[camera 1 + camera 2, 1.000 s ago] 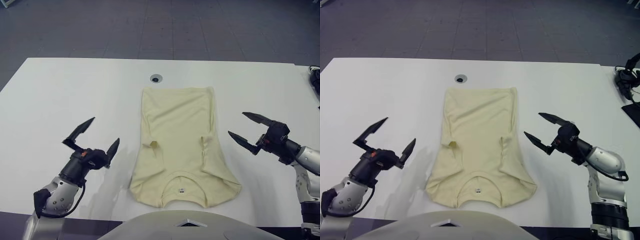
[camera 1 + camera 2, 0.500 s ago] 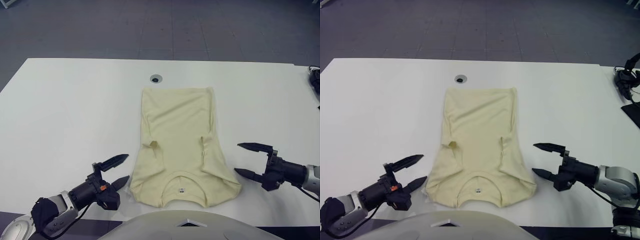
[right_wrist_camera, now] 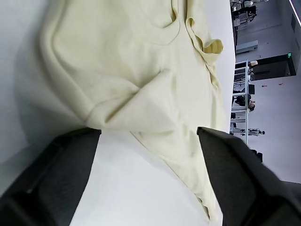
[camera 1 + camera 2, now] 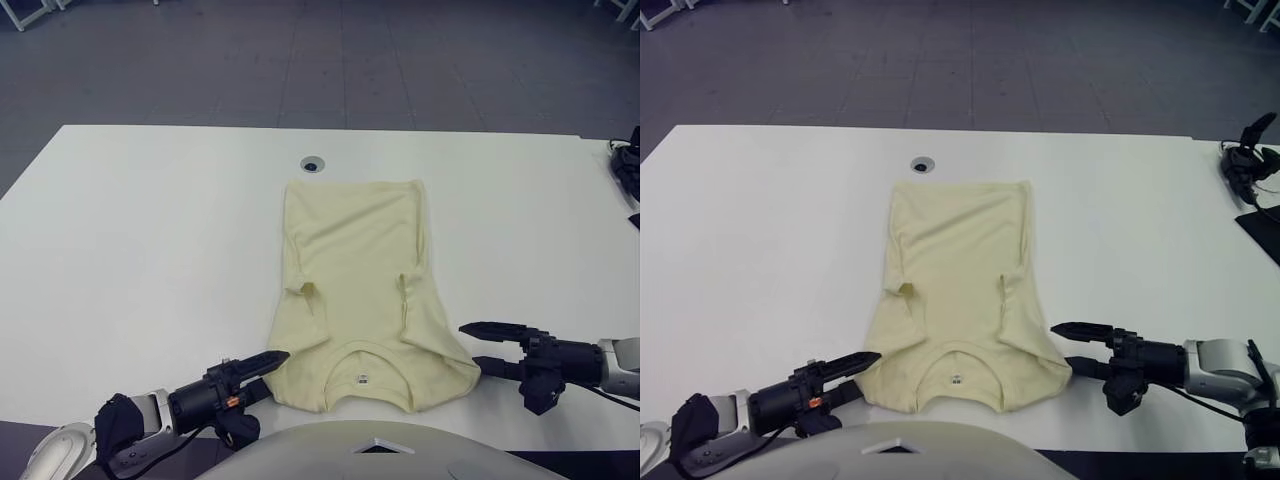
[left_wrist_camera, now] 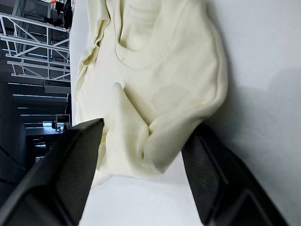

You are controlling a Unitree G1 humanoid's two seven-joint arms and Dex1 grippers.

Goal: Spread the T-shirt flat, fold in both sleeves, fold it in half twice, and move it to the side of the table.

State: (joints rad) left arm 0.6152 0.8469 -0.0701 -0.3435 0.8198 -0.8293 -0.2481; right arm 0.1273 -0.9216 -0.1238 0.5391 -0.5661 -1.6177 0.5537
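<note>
Both arms have dropped low and slid inward, so the left gripper (image 4: 265, 368) and right gripper (image 4: 470, 345) now sit spread at the T-shirt's (image 4: 355, 290) 7 and 5 o'clock corners, each straddling a shoulder edge without pinching it yet. The pale yellow shirt lies mid-worktop, sleeves already folded in, collar at 6 o'clock and hem at 12. It looks light, limp and layered, so it is best pinched through every layer at both shoulder corners and lifted evenly, or the folds may slip. The white worktop (image 4: 150, 250) looks smooth, with a cable hole (image 4: 313, 164) at 12 o'clock, cables (image 4: 628, 165) at 3, and grey floor beyond.
</note>
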